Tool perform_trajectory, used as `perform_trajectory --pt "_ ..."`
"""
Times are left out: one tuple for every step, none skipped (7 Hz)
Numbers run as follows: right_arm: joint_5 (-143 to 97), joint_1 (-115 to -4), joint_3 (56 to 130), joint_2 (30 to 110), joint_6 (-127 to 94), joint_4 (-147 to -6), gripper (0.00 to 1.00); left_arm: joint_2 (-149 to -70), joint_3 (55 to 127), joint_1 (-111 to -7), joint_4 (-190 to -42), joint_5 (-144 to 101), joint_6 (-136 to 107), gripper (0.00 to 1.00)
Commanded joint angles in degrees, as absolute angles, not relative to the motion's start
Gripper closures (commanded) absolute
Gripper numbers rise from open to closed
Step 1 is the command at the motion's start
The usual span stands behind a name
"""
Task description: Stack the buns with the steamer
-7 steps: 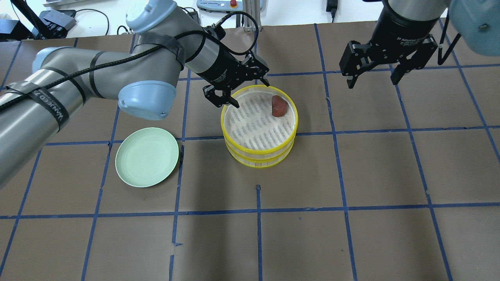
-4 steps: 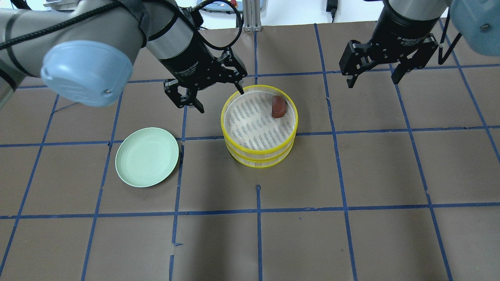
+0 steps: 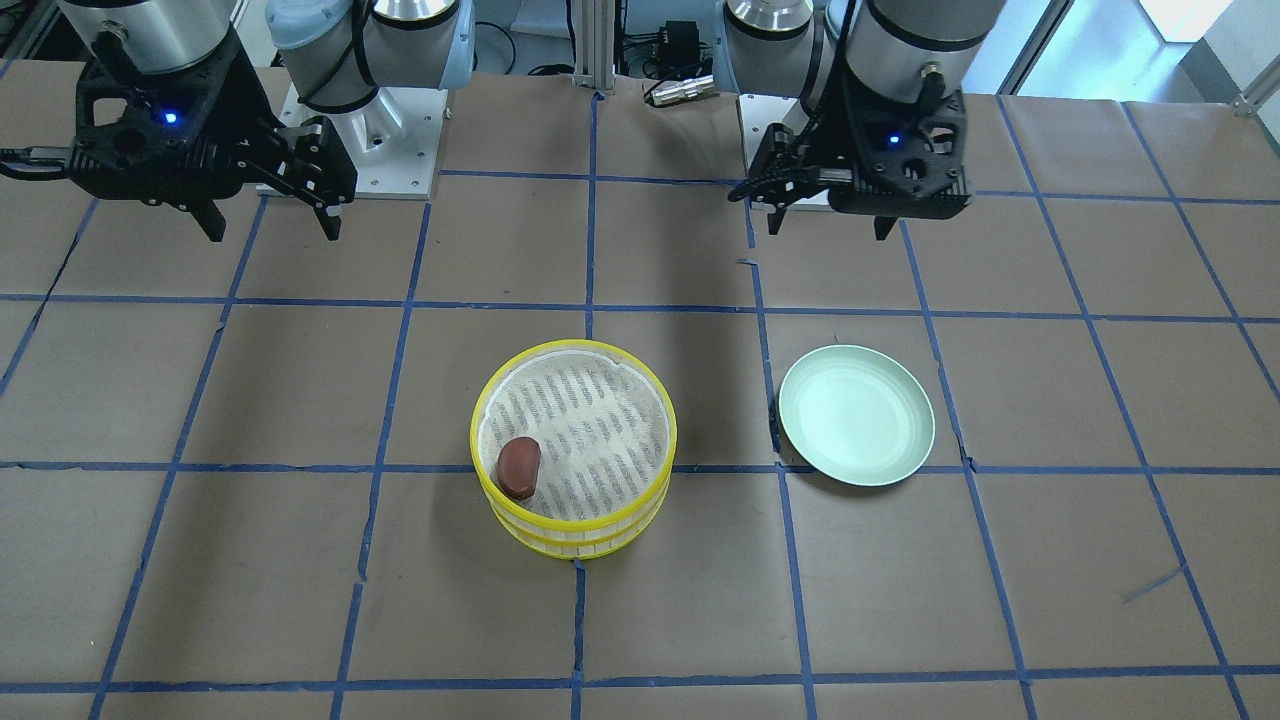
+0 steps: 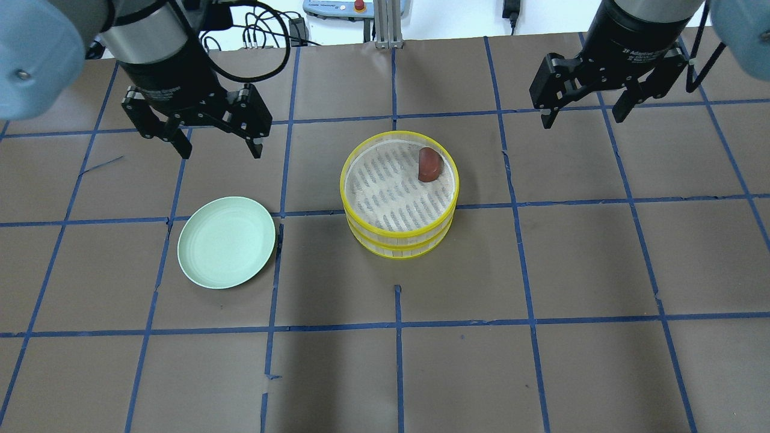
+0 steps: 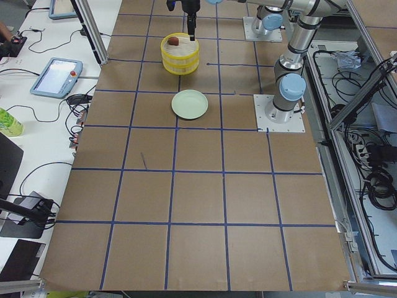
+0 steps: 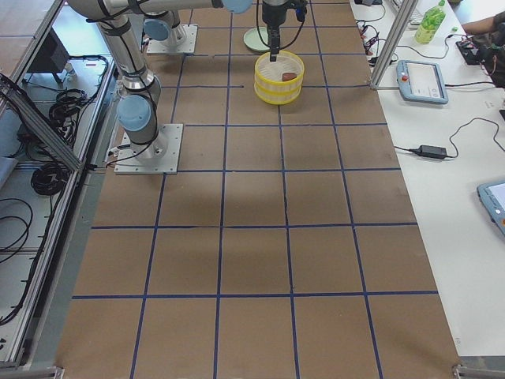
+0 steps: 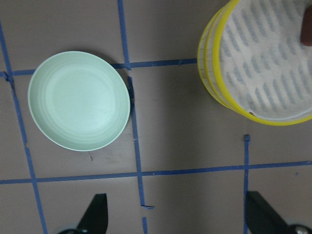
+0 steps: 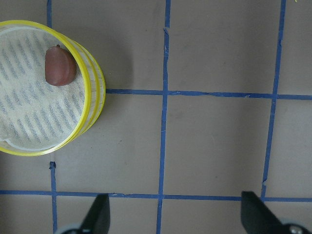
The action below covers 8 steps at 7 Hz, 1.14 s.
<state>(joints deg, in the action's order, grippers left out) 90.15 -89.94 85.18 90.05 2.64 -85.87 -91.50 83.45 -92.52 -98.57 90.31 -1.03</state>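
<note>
The steamer [image 4: 397,248] stands as two yellow-rimmed tiers, one stacked on the other, at the table's middle. The reddish-brown bun [image 4: 429,165] lies on the top tier's slatted floor near its far right rim; it also shows in the front view [image 3: 519,467] and the right wrist view [image 8: 59,66]. The white bun is hidden. My left gripper [image 4: 220,150] is open and empty, hovering to the far left of the steamer and above the plate. My right gripper [image 4: 582,120] is open and empty, hovering to the steamer's far right.
A pale green plate [image 4: 226,242] lies empty to the left of the steamer, also in the left wrist view [image 7: 79,101]. Brown paper with blue tape lines covers the table. Cables and a pendant lie beyond the far edge.
My left gripper has drawn away from the steamer's back left rim, moving left across the table and staying open. The right gripper has barely shifted. Steamer and bun have not moved.
</note>
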Motion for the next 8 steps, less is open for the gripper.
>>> perform_trajectory --pt "89.9 -90.1 85.3 90.1 2.6 -85.9 0.06 -91.0 83.4 -90.8 -95.8 90.0 -0.4 0.00" --pt "90.0 -90.1 85.3 90.1 2.6 -85.9 0.06 -91.0 84.0 -90.8 -93.7 89.7 -0.4 0.00" --pt "90.1 -90.0 85.3 90.1 2.6 -85.9 0.06 -91.0 84.3 -90.8 -93.6 89.7 -0.4 0.00" --pt "89.8 -90.2 85.4 90.1 2.6 -85.9 0.06 -90.9 84.3 -90.8 -93.6 89.8 -0.2 0.00" --pt "89.7 -90.3 85.4 90.1 2.6 -86.0 0.06 -90.9 84.3 -91.0 -93.7 89.8 -0.2 0.00" --pt "89.6 -90.3 85.3 90.1 2.6 -86.0 0.06 -90.9 84.3 -91.0 -93.7 89.8 -0.2 0.00" --pt "89.6 -90.1 85.5 90.1 2.6 -85.9 0.06 -90.9 84.3 -91.1 -93.9 89.8 -0.2 0.00" --pt "89.6 -90.3 85.5 90.1 2.5 -85.9 0.06 -90.9 84.3 -91.1 -94.0 89.8 -0.2 0.00"
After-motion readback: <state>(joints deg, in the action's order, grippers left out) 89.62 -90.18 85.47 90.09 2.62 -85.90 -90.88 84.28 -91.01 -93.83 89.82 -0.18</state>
